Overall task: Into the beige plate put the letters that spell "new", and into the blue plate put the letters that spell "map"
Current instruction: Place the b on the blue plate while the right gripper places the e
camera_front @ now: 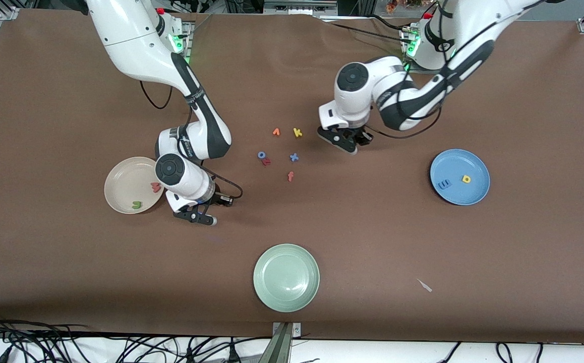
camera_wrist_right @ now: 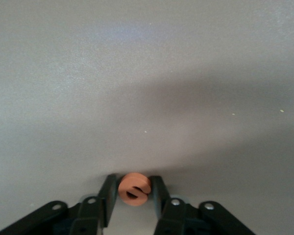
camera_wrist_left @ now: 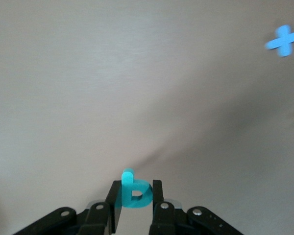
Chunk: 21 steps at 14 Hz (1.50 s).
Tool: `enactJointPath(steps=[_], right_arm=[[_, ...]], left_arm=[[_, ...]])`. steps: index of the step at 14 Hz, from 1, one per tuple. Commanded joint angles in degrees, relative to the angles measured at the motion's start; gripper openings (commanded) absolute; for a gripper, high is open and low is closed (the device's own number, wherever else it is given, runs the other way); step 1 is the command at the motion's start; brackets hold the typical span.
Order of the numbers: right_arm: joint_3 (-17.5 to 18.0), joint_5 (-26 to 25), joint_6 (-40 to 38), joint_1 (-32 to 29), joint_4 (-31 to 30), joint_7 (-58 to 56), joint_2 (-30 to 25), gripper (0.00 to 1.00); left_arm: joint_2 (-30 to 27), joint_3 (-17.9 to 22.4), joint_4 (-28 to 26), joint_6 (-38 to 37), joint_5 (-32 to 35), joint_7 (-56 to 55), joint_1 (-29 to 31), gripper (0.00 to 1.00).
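Note:
The beige plate [camera_front: 120, 184] holds the pinkish-red "w" [camera_front: 156, 187] and the green "n" [camera_front: 136, 204]. Beside that plate, low at the table, my right gripper [camera_front: 197, 218] [camera_wrist_right: 133, 182] is closing on the orange "e" [camera_wrist_right: 133, 189], its fingers at both sides. The blue plate [camera_front: 468, 164] holds the blue "m" [camera_front: 444, 184] and the yellow looped letter [camera_front: 466, 179]. My left gripper [camera_front: 345, 143] [camera_wrist_left: 135, 184] is raised beside the loose letters, toward the left arm's end, shut on the teal looped letter [camera_wrist_left: 135, 193].
Loose letters lie mid-table: an orange one [camera_front: 276, 132], the yellow "k" [camera_front: 297, 132], a blue "o" [camera_front: 261, 155], a dark-red letter [camera_front: 266, 161], a blue "x" [camera_front: 294, 157] [camera_wrist_left: 283, 40] and an orange "f" [camera_front: 290, 176]. A pale green plate [camera_front: 286, 277] sits nearest the front camera.

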Motion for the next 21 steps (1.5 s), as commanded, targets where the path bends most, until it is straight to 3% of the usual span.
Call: enactJointPath(steps=[1,4,7,10,12,14,16,19,20,21], right_arm=[[0.51,1.57,0.72,0.13,1.55,0.47,1.58,0.16],[0.43,1.57,-0.68,0.05,3.03,-0.32,1.14,0.09],[-0.97,0.34,-8.58,-0.83,5.15,-2.77,0.18,0.1],[-5.26,0.34,-13.42,-0.83,2.61,-16.54,-3.59,0.09],[-8.17,0.34,-14.05,-0.83,-1.5,-26.29,-6.75,0.1],[-11.42,0.42,-14.05,-0.83,-4.68,-35.87,-8.61,0.1],[-14.5,0.42,-15.27,-0.83,-6.18,-42.83,-8.97,0.1],[-16.88,0.42,-16.6,-1.27,-6.54,-46.72,-8.44,0.11],[-17.24,0.34,-17.03,-1.8,-6.54,-47.95,-8.27,0.2],[-17.24,0.42,-17.13,-2.58,-6.45,-48.83,-8.09,0.62]], left_arm=[[-0.69,-3.64,3.3,-8.11,-1.96,9.69,5.19,0.01],[-0.61,-3.47,9.11,-16.91,-3.64,19.37,6.59,0.01],[-0.69,-3.56,10.36,-21.84,-3.12,33.4,14.13,0.02],[-0.34,-3.38,10.01,-21.94,-0.31,48.53,22.75,0.03],[0.09,-3.21,8.61,-21.68,3.37,50.68,24.61,0.04],[0.1,-2.42,6.07,-18.97,6.28,50.68,25.75,0.04],[0.62,-1.63,1.77,-11.7,8.92,50.42,29.52,0.04],[0.8,1.7,-4.74,-1.93,13.93,47.0,32.08,0.06],[0.8,2.06,-5.63,-0.34,14.2,46.73,32.61,0.08],[0.89,2.07,-6.07,0.03,14.12,46.2,32.79,0.18]])
